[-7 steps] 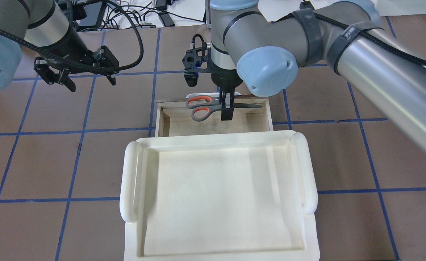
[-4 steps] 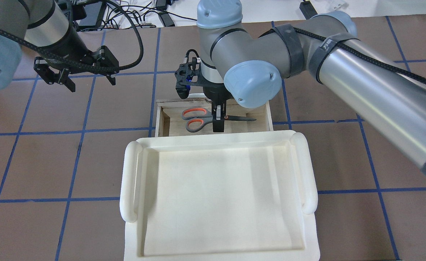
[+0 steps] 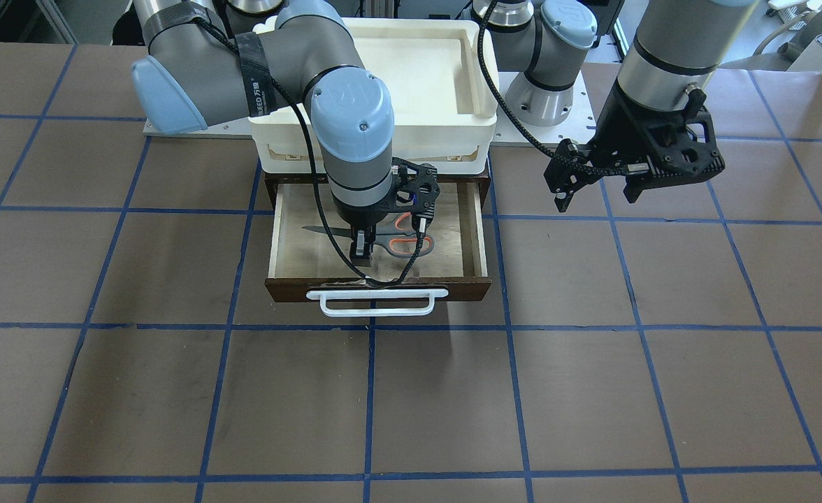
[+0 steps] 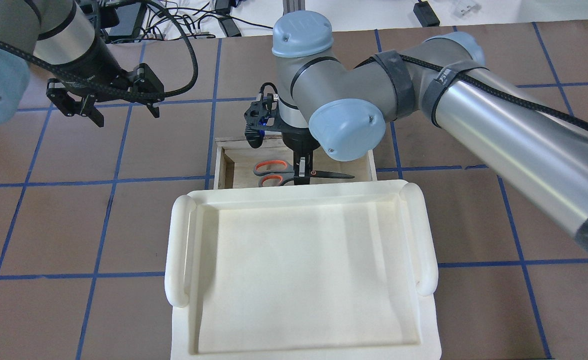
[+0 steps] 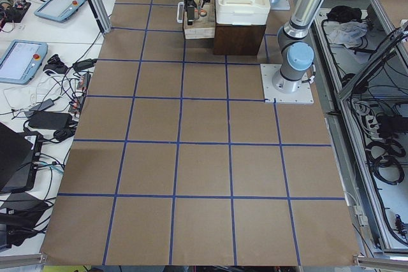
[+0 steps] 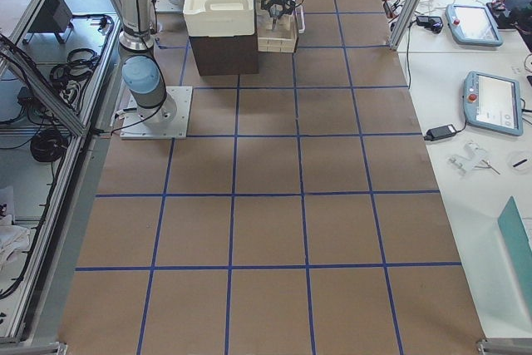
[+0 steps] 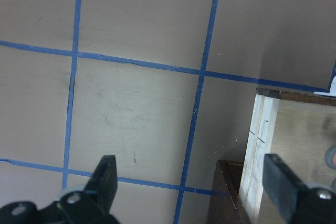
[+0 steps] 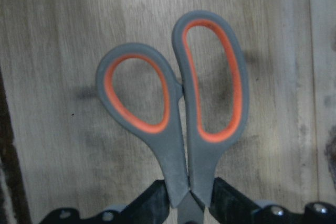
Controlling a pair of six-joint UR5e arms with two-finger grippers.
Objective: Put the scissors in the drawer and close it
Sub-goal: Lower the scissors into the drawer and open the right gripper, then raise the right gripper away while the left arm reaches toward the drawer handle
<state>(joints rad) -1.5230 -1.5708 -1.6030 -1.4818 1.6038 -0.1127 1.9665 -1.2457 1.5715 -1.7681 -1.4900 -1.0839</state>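
Observation:
The scissors (image 4: pixel 272 169), grey handles lined orange with dark blades, hang low inside the open drawer (image 4: pixel 219 167). My right gripper (image 4: pixel 301 172) is shut on them near the pivot. In the right wrist view the scissors (image 8: pixel 173 124) lie just over the pale plywood floor, held by the right gripper (image 8: pixel 189 198); I cannot tell whether they touch it. From the front, the drawer (image 3: pixel 299 244) is pulled out, with its white bar handle (image 3: pixel 376 302), the scissors (image 3: pixel 404 244) and the right gripper (image 3: pixel 362 255). My left gripper (image 4: pixel 126 116) is open and empty, left of the drawer.
A white plastic tray (image 4: pixel 179 250) sits on top of the dark cabinet (image 5: pixel 239 36) that houses the drawer. The left wrist view shows the drawer's corner (image 7: pixel 262 145) between the open fingers (image 7: pixel 105 177). Brown table with blue grid lines lies all around.
My right gripper has come down with the scissors from above the drawer to low inside it, nearer the cabinet. The left arm has not moved.

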